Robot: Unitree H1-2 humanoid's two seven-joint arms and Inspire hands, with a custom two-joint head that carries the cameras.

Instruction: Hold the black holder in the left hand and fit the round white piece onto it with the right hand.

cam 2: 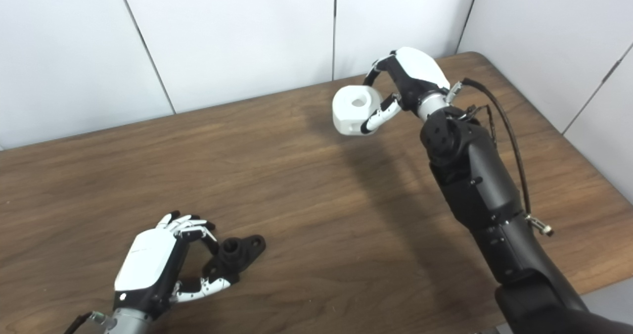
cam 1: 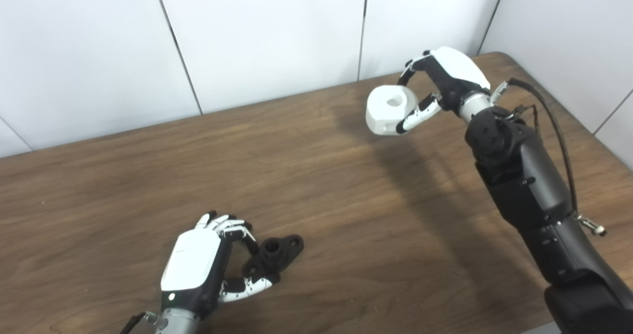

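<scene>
My right hand [cam 1: 445,84] is up off the surface [cam 1: 316,185], far right near the back edge, fingers and thumb curled around the round white piece [cam 1: 390,110]. Piece is gripped from its right side, thumb along the lower front, fingers over the top back. Its hole faces up. Piece is lifted clear of the wood, shadow falls on the surface below it. A black cable [cam 1: 554,136] loops along my right forearm.

My left hand [cam 2: 148,267] is low, near the front left, resting on or just above the surface, can't tell which. Fingers are bent round the black holder [cam 2: 237,255], thumb under its near end, fingertips [cam 2: 195,227] on its far side. So the hand is closed on the holder's left part. Holder sits at surface level; I can't tell if it's lifted. Its flat lug with a small hole sticks out to the right past my fingers, and the short upright tube in its middle points up, uncovered.

White piece and holder are well apart: piece at the far right, holder at the near left, bare wood between them. The piece is not on the holder.

White panel walls [cam 1: 257,37] stand behind the surface and along its right side.
</scene>
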